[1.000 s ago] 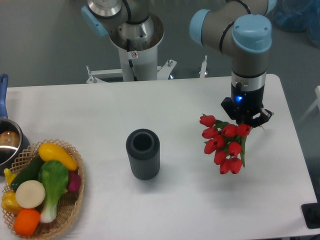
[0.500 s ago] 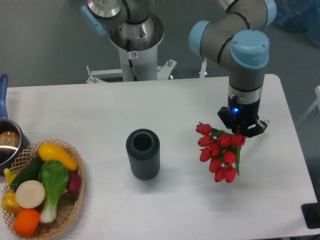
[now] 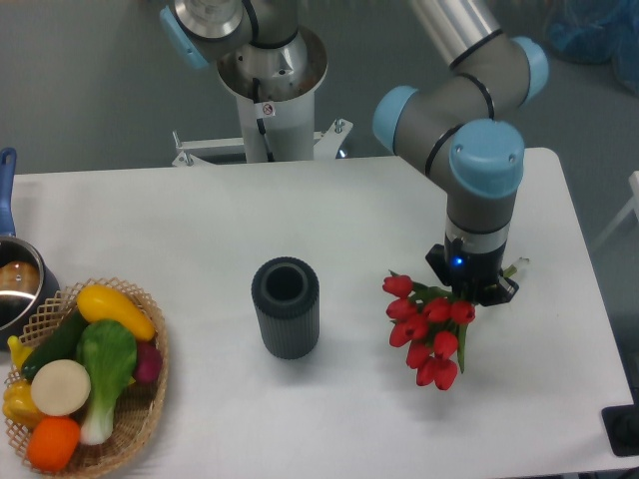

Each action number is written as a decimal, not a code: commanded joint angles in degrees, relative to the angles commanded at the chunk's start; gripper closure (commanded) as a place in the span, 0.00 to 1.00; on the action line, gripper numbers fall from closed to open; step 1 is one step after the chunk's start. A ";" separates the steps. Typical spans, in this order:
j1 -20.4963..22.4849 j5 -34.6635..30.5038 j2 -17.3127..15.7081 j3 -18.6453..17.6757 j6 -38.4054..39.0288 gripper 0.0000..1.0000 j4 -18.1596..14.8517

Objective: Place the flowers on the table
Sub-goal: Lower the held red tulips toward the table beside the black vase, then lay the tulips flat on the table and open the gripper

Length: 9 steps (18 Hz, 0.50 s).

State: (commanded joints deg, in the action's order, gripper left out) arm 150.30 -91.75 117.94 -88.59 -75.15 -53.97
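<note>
gripper [image 3: 471, 289] clutching flowers [image 3: 425, 327], no legible writing

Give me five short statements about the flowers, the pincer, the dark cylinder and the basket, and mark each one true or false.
1. The flowers hang at the pincer, right of the dark cylinder. True.
2. The flowers stand inside the dark cylinder. False: its opening shows empty, and the bunch is apart from it.
3. The wicker basket of vegetables sits at the table's front left corner. True.
4. The tulip buds are yellow. False: they are red.
5. The dark cylinder lies on its side. False: it stands upright, opening facing up.
</note>
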 joint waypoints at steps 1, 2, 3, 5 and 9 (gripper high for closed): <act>-0.79 -0.79 0.79 0.78 0.00 0.90 0.00; -1.23 -1.49 1.32 1.66 0.00 0.88 -0.09; -1.32 -1.85 1.59 1.93 0.09 0.87 -0.17; -1.32 -1.85 1.59 1.93 0.00 0.84 -0.35; -1.32 -1.77 1.59 1.59 -0.09 0.68 -0.61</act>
State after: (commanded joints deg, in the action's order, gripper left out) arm 148.97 -93.52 119.53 -87.01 -75.23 -54.58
